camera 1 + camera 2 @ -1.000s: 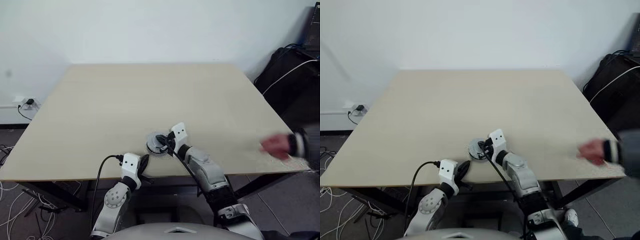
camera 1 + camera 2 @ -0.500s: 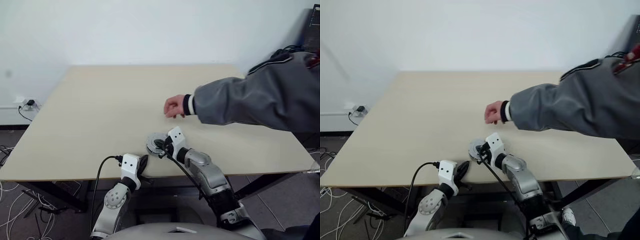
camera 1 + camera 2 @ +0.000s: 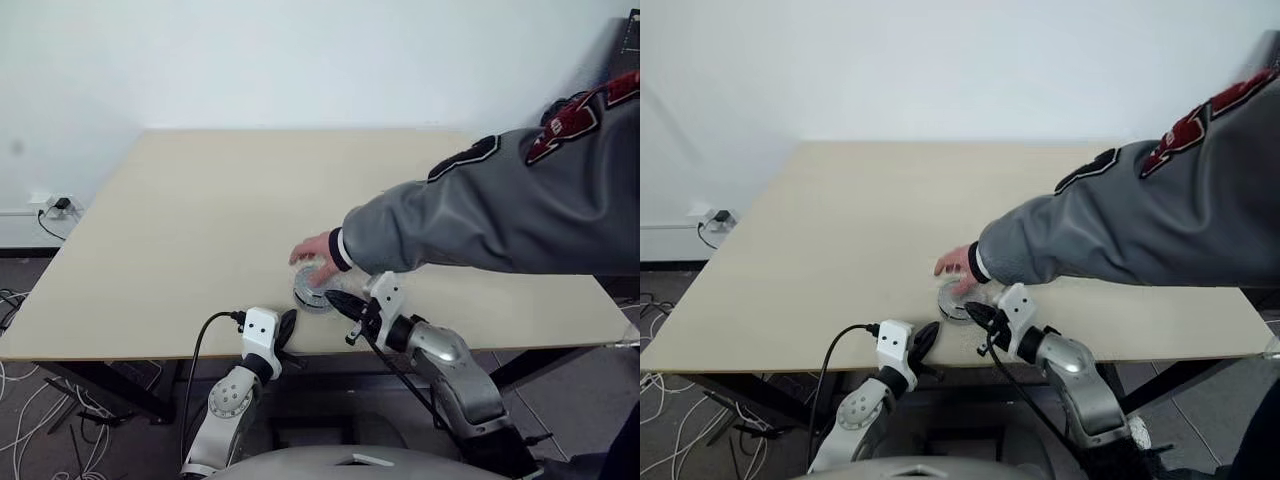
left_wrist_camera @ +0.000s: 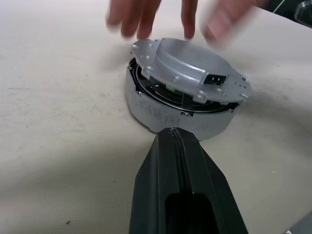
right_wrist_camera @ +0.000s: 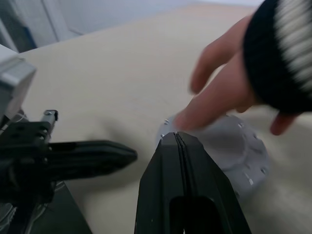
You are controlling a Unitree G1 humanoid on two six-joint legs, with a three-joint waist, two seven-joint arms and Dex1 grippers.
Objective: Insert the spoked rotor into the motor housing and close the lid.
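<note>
I see the beige table (image 3: 200, 220) taking up most of my head views, its top bare apart from the motor parts near its front edge. A person's grey sleeve (image 3: 480, 215) reaches in across it from the right. The person's hand (image 3: 318, 258) hovers over the parts with fingers spread; whether it touches them I cannot tell. The motor housing (image 4: 161, 114) sits on the table near the front edge, and the lid (image 4: 190, 68) rests on top of it, tilted, with a dark gap under its near rim. I cannot make out the spoked rotor. My right gripper (image 3: 333, 297) has its fingers pressed together, just beside the housing. My left gripper (image 4: 171, 132) is likewise closed and empty, its tip just short of the housing wall.
</note>
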